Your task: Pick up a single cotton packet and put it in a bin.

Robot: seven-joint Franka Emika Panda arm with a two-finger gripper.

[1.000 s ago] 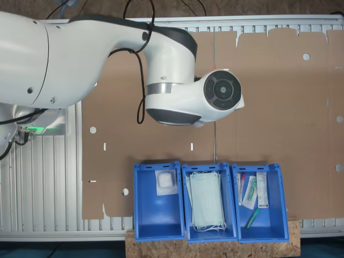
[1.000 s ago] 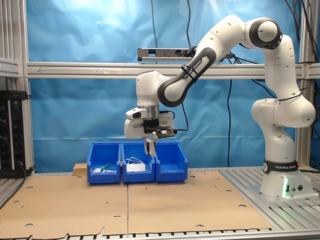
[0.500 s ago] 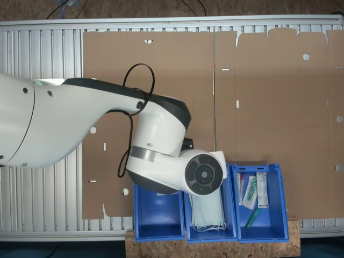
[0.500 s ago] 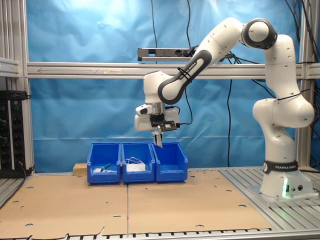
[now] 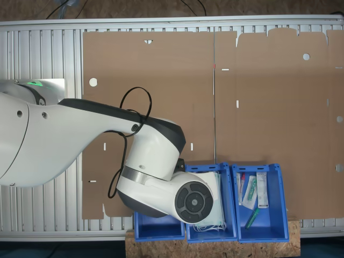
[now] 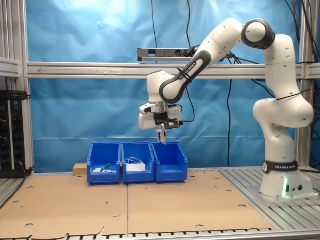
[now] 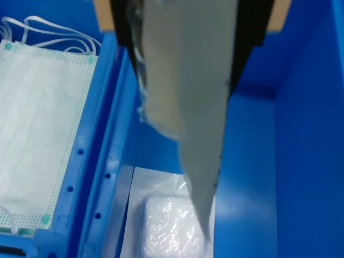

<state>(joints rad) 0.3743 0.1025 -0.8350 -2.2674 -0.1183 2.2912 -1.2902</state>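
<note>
— What has been moved? Since the earlier frame the gripper [image 6: 162,136] has been carried over the end bin [image 6: 171,162]; the cotton packet [image 7: 185,107] is clamped between the jaws.

— How should it be released? It is best lowered inside the walls; the jaws can then be opened above the white pad packet [image 7: 169,226].

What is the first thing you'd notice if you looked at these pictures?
The big white robot arm stands at the second exterior view's right and reaches over three blue bins in a row. Its gripper hangs above the end bin at the second exterior view's right, jaws shut on a flat cotton packet that dangles downward. In the wrist view a pale green face mask lies in the neighbouring bin.
</note>
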